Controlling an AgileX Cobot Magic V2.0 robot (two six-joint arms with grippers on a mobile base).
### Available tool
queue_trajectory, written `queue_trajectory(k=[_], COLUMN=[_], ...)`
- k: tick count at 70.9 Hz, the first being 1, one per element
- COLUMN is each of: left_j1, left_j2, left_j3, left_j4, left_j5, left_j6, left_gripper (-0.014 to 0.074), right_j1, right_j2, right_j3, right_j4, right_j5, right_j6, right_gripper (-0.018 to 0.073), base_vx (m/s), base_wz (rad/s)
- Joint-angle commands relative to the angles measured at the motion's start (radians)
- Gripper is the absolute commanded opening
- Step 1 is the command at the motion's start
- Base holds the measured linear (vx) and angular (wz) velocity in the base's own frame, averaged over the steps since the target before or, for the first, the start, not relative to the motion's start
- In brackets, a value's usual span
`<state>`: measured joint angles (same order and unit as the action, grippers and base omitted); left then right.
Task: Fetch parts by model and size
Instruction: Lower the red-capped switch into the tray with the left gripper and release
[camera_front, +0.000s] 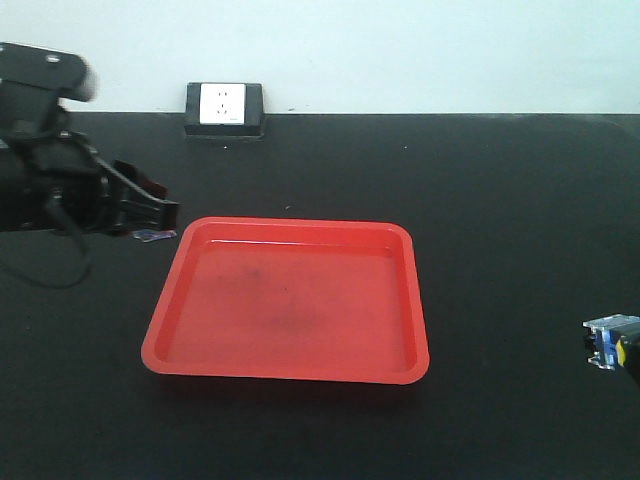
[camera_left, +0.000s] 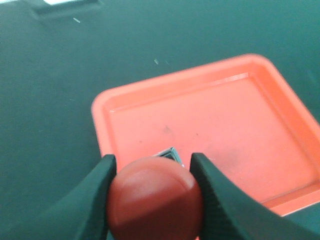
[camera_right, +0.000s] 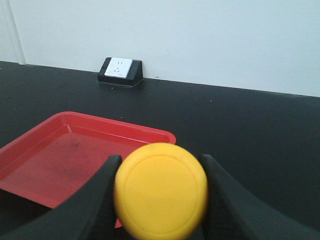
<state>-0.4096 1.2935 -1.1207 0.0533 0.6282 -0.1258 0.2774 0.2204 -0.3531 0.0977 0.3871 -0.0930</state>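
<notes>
My left gripper (camera_left: 152, 159) is shut on the red-capped switch (camera_left: 155, 200), whose round cap fills the gap between the fingers. A silvery corner of its base pokes out behind the cap. It hangs to the left of the red tray (camera_left: 100, 115). In the front view the left gripper (camera_front: 160, 212) sits just left of the red tray (camera_front: 290, 372). My right gripper (camera_right: 160, 159) is shut on the yellow-capped switch (camera_right: 160, 192), held right of the tray (camera_right: 100, 120). That switch (camera_front: 612, 342) shows its blue base at the front view's right edge.
A white wall socket on a black block (camera_front: 223, 105) stands at the table's back edge against the wall, also visible as the socket (camera_right: 120, 69) in the right wrist view. The tabletop is black. The tray's floor holds nothing.
</notes>
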Motion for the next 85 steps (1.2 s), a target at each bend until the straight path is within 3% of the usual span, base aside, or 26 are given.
queue_trajectory(k=[1, 56, 71, 85], left_j1=[-0.015, -0.017, -0.017, -0.017], left_j2=[0.054, 0.499, 0.545, 0.541], left_j3=[-0.066, -0.174, -0.174, -0.183], left_j4=[-0.017, -0.007, -0.007, -0.007], left_j5=[-0.037, -0.017, 0.007, -0.003], left_j6=[0.033, 0.029, 0.029, 0.013], left_gripper=[0.0038, 0.01, 0.0247, 0.0477], right_j1=[-0.003, -0.003, -0.003, -0.003], right_j2=[0.01, 0.01, 0.01, 0.01], right_j3=[-0.03, -0.03, -0.03, -0.03], right_j4=[0.001, 0.001, 0.001, 0.001], right_j5=[-0.081, -0.081, -0.081, -0.081], right_j6=[-0.003, -0.003, -0.003, -0.003], right_gripper=[-0.001, -0.001, -0.001, -0.001], base_vx=[0.0, 0.0, 0.0, 0.0], base_wz=[0.0, 0.0, 0.0, 0.0])
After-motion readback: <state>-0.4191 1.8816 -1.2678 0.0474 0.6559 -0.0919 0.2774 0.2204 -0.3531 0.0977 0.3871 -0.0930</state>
